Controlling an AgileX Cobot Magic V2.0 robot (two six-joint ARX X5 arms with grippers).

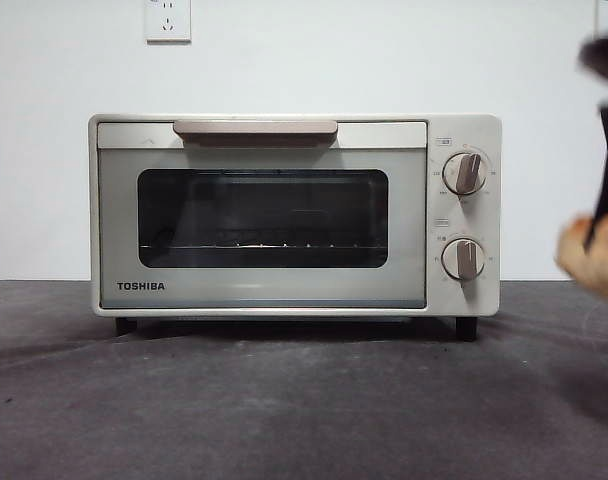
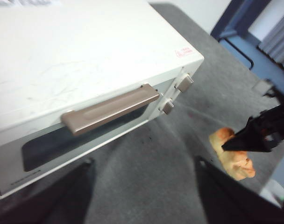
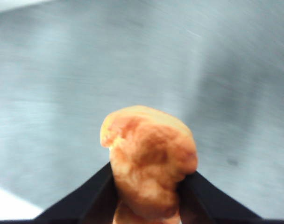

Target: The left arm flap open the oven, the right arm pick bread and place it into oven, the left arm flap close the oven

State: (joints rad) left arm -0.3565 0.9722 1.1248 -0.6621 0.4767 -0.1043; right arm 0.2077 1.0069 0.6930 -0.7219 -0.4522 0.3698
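Note:
The cream-white TOSHIBA oven (image 1: 294,215) stands in the middle of the table with its dark glass door shut and its beige bar handle (image 1: 255,130) at the top. My right gripper (image 1: 596,235) is at the right edge of the front view, shut on the golden-brown bread (image 1: 596,258), which it holds above the table to the right of the oven. The bread fills the gap between the jaws in the right wrist view (image 3: 149,161). My left gripper (image 2: 142,186) is open and empty, above and in front of the oven handle (image 2: 109,109). The bread (image 2: 231,154) also shows there.
The table is covered with a dark grey cloth (image 1: 304,400). Two beige knobs (image 1: 464,173) sit on the oven's right side. A white wall with a socket (image 1: 168,20) stands behind. Blue furniture (image 2: 244,28) lies beyond the table.

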